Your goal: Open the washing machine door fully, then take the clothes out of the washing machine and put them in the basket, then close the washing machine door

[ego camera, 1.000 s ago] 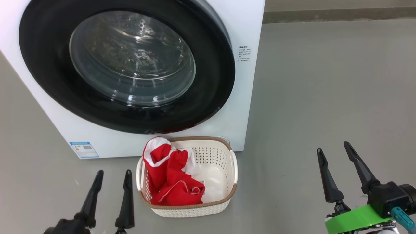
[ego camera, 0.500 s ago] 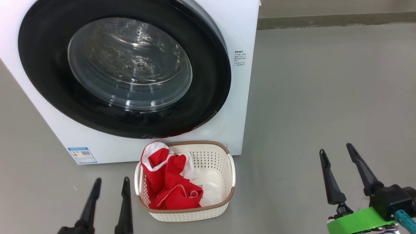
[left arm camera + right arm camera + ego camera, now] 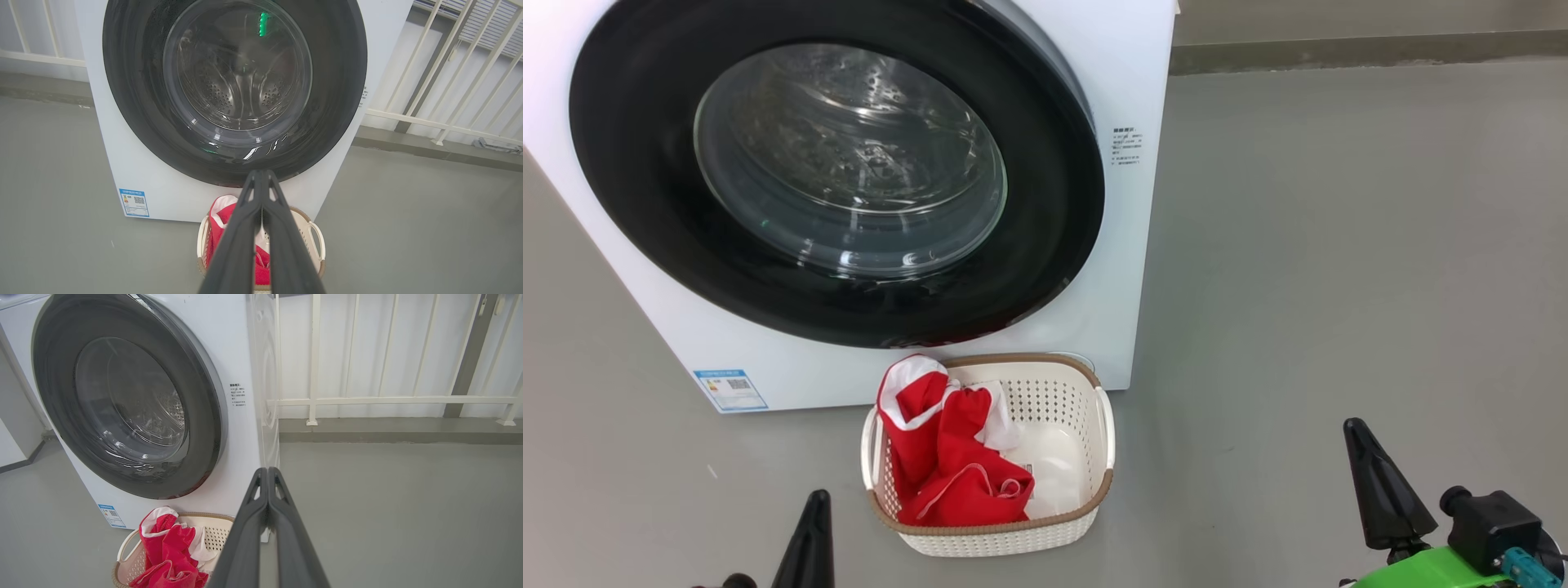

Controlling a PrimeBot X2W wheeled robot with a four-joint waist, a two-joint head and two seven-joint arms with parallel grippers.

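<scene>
The white washing machine (image 3: 1131,245) stands ahead with its black-rimmed round door (image 3: 1045,163) shut flat against the front; the steel drum shows through the glass. The cream basket (image 3: 1086,457) sits on the floor just below the door, and the red clothes (image 3: 956,457) lie heaped in its left half. My left gripper (image 3: 815,498) is shut and holds nothing, low at the basket's left. My right gripper (image 3: 1356,429) is shut too, far right of the basket. In the wrist views both pairs of fingers (image 3: 261,179) (image 3: 267,473) are pressed together, with the door (image 3: 339,81) (image 3: 204,400) beyond them.
Grey floor (image 3: 1339,245) spreads to the right of the machine. A white railing (image 3: 388,401) on a low kerb runs behind it. A blue sticker (image 3: 730,389) marks the machine's lower left corner.
Both grippers have gone from open to shut and dropped lower in the head view. The basket, the clothes and the door have not moved.
</scene>
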